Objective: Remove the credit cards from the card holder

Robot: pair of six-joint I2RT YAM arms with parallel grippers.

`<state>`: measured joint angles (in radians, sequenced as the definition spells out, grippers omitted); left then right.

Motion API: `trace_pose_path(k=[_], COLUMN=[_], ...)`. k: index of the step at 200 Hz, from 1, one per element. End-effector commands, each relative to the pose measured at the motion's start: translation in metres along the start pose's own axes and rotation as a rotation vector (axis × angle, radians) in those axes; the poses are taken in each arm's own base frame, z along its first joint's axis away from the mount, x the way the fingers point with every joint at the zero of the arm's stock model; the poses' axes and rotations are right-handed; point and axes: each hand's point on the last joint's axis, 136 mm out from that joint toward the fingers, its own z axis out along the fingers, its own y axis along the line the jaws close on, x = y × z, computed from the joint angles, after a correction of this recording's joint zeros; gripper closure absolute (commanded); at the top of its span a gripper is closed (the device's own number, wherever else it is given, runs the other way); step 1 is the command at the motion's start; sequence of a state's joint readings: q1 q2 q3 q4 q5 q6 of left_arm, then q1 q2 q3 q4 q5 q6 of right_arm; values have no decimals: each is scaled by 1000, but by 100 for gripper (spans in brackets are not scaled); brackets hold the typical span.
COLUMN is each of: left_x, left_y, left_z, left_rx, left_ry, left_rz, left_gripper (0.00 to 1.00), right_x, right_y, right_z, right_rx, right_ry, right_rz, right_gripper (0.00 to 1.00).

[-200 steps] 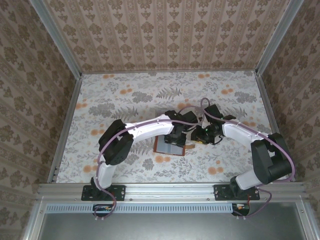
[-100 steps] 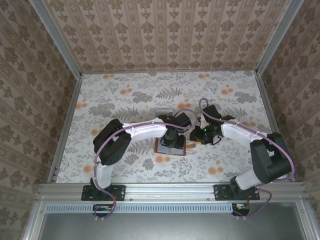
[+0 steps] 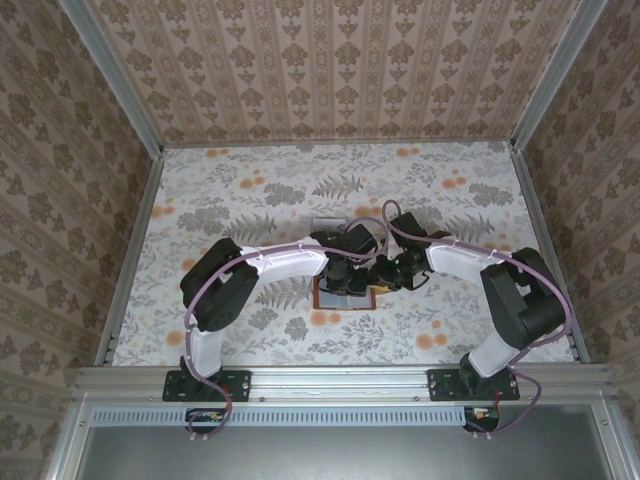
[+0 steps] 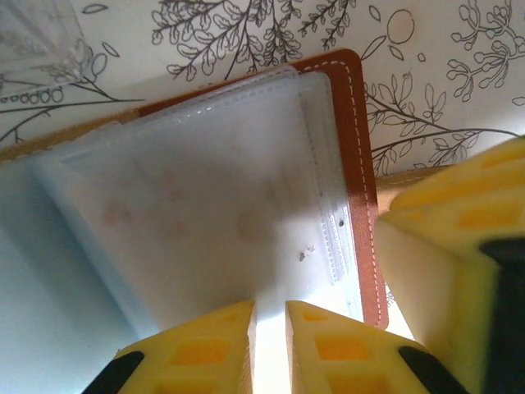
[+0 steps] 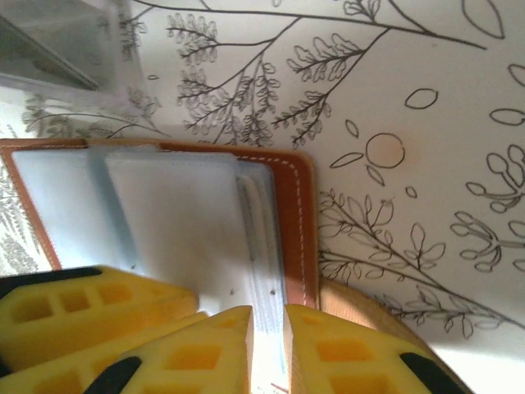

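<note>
So the card holder [image 3: 338, 300] is lying open on the floral surface [image 3: 230, 200], around the middle and a bit toward 6 o'clock. Both arms are crowded right over it, the left one reaching in from 9 o'clock and the right one from 3 o'clock. A clear tray [image 3: 325, 224] sits just beside the holder at its 12 o'clock.

In the left wrist view, the left claw [image 4: 269, 345] is squeezed down to a thin slit at 6 o'clock. The frosted sleeve page [image 4: 205, 205] runs straight into that slit, but it isn't pinched on the holder's page. The brown stitched leather edge [image 4: 361, 164] is at 3 o'clock, and one yellow finger [image 4: 459, 246] of the other claw is just past it.

It's much the same in the right wrist view. The right claw [image 5: 267, 349] is nearly closed at 6 o'clock, with the edges of the sleeve stack [image 5: 264, 271] not yet caught between its fingers. The left claw's finger [image 5: 82, 316] shows at 8 o'clock, resting on the pages.
</note>
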<state>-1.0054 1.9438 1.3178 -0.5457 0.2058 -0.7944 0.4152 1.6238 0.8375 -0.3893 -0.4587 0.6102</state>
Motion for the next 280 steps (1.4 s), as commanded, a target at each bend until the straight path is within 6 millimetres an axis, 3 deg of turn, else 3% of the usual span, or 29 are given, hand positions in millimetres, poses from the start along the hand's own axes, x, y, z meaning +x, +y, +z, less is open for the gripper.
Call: trace_pose_path(k=[1,65,121,151,185,226,280], left_x=[-1,-6,-2,4,15,20,17], left_y=[-9,-19,-21,-7,23,43,54], left_z=[-13,-16,3,14,12,1,-24], left_rx=[33,67,119,94,-58,-184,-365], left_ry=[-19,-42,-9,16,35,38,17], left_rz=[-5,-18,-52,-78,-64,-42,24], left_gripper=[83,84,79,77,74,67,58], right_x=[-4,8,10,10,11,10,11], right_y=[-1,-17,-17,-17,-17,-16,-13], right_z=[8,24,21,20,18,14,11], right_rx=[8,29,27,30,37,42,32], right_ry=[0,47,49,49,48,45,43], right_rz=[7,22,19,17,14,8,10], right_gripper=[82,93,94,94,94,93,93])
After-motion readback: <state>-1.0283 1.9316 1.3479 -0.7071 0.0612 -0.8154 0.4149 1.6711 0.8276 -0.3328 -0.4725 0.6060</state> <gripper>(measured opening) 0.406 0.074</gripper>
